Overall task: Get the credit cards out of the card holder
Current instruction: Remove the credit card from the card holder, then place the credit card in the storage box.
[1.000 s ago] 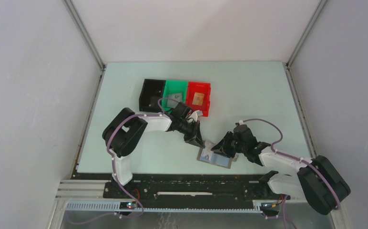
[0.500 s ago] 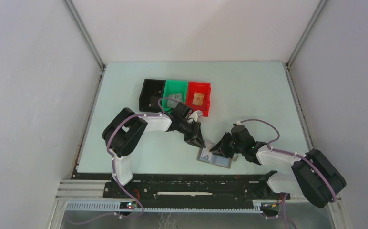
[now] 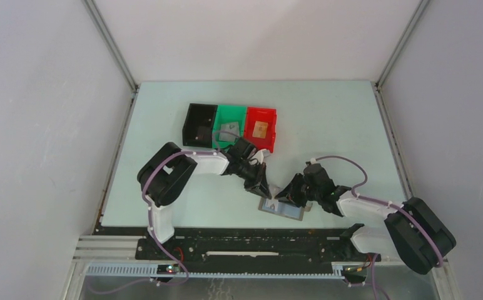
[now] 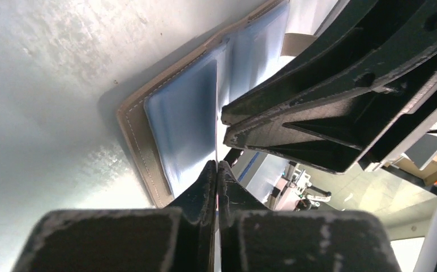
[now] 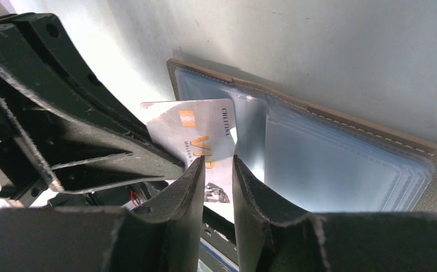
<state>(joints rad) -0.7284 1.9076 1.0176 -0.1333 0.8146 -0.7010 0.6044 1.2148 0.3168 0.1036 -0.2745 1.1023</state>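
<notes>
The card holder (image 3: 283, 208) lies open on the table near the front edge, its blue-grey pockets (image 5: 341, 164) facing up. A silver-grey credit card (image 5: 196, 127) with orange "VIP" lettering sticks out of its left pocket. My left gripper (image 3: 265, 190) is shut on that card, which shows edge-on between its fingertips (image 4: 217, 165). My right gripper (image 3: 287, 195) hovers low over the holder's middle, its fingers (image 5: 218, 161) a narrow gap apart with the silver-grey card showing between them. Another grey card (image 3: 229, 132) lies in the green bin, and a tan-orange one (image 3: 261, 128) in the red bin.
A black bin (image 3: 199, 124), a green bin (image 3: 231, 119) and a red bin (image 3: 270, 134) stand in a row behind the left arm. Both grippers crowd the holder, almost touching each other. The table's front edge (image 3: 226, 226) runs just below the holder.
My left gripper has slid a little down and right onto the holder's left edge. The right arm shifted slightly left early on, then held still.
</notes>
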